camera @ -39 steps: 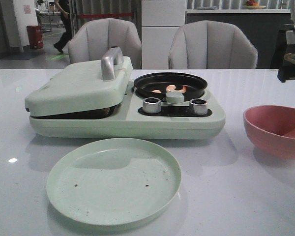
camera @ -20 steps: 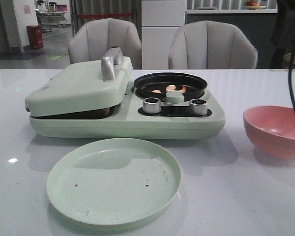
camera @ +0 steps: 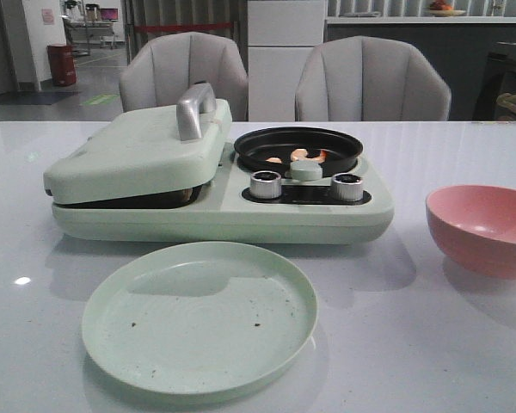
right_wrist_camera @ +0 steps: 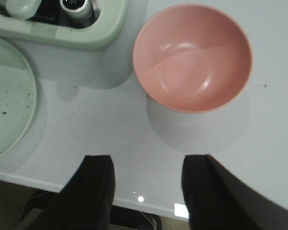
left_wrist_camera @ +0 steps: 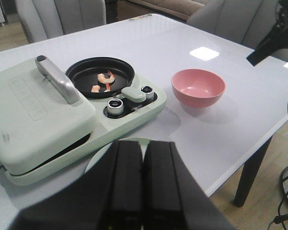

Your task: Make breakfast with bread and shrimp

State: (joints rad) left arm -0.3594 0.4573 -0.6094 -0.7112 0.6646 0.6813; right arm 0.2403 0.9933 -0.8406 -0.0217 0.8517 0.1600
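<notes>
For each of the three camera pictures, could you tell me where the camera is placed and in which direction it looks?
Front view: low at the table edge, facing forward over the round pale green plate and green cooker; no robot part shows.
Left wrist view: high, looking down on the cooker; the shut left gripper shows.
Right wrist view: straight down on the empty pink bowl; the open right gripper shows.
Shared: all three show the bowl.

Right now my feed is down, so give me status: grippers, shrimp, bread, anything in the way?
Left gripper shut, empty. Right gripper open, empty, near the pink bowl. Shrimp in the black pan. Bread not visible; press lid down. Green plate bare.
</notes>
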